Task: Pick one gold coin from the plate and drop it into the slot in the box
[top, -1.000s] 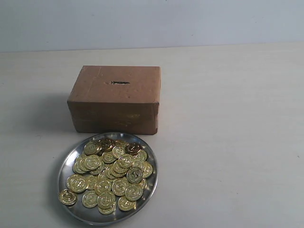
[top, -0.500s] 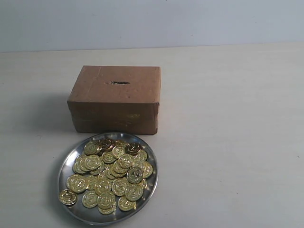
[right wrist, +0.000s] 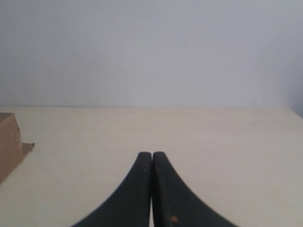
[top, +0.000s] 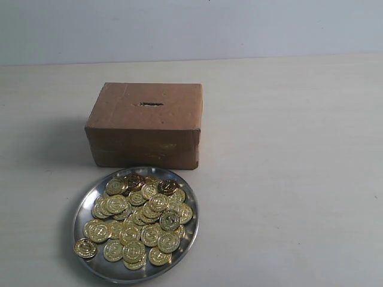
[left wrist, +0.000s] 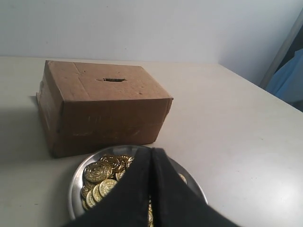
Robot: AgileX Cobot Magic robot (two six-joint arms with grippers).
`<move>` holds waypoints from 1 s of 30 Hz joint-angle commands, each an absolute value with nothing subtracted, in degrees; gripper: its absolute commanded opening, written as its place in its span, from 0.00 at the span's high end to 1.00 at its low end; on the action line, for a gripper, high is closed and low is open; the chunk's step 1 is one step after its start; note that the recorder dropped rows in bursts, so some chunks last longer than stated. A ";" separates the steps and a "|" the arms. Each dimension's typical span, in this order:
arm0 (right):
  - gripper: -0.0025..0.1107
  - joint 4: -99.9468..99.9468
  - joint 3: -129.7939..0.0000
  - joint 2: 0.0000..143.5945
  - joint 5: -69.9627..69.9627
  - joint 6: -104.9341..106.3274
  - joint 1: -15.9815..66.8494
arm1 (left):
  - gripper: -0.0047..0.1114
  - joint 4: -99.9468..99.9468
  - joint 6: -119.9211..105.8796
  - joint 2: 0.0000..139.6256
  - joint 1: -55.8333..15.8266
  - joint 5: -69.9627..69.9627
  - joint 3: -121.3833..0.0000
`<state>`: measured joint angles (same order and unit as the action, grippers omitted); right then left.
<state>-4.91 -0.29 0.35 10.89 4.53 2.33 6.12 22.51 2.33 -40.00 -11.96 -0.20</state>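
A round steel plate (top: 84, 206) heaped with several gold coins (top: 139, 217) lies at the near left of the table. Right behind it stands the brown cardboard box (top: 145, 124), its dark slot (top: 151, 104) on the top face. Neither gripper shows in the exterior view. In the left wrist view my left gripper (left wrist: 152, 151) is shut and empty, hovering short of the plate (left wrist: 78, 176) and coins (left wrist: 97, 171), with the box (left wrist: 104, 109) and slot (left wrist: 113, 79) beyond. My right gripper (right wrist: 151, 154) is shut and empty over bare table, the box's corner (right wrist: 8, 144) off to one side.
The pale table (top: 287, 167) stretches wide to the right of the box and plate, ending at a light wall (top: 191, 27). In the left wrist view a blue object (left wrist: 289, 82) sits past the table's far edge.
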 commanded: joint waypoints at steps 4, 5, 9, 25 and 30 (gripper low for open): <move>0.98 1.45 0.00 0.00 15.97 -2.03 1.99 | 0.96 6.42 22.24 2.08 -39.91 -11.89 0.00; 0.98 1.45 0.00 0.00 15.97 -1.61 1.99 | 0.96 6.42 22.24 2.08 -39.91 -11.89 0.00; 0.98 1.45 0.00 0.00 15.97 -1.19 1.99 | 0.96 6.42 22.24 2.08 -39.91 -11.89 0.00; 0.98 1.45 0.00 0.00 15.87 -1.68 1.99 | 0.96 6.42 22.24 2.08 -39.91 -11.89 0.00; 0.98 1.45 0.00 0.00 15.87 -1.68 1.99 | 0.96 6.42 22.24 2.08 -39.91 -11.89 0.00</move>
<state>0.94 -0.29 0.35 16.02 -1.41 2.33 6.12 22.51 2.33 -40.00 -11.96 -0.20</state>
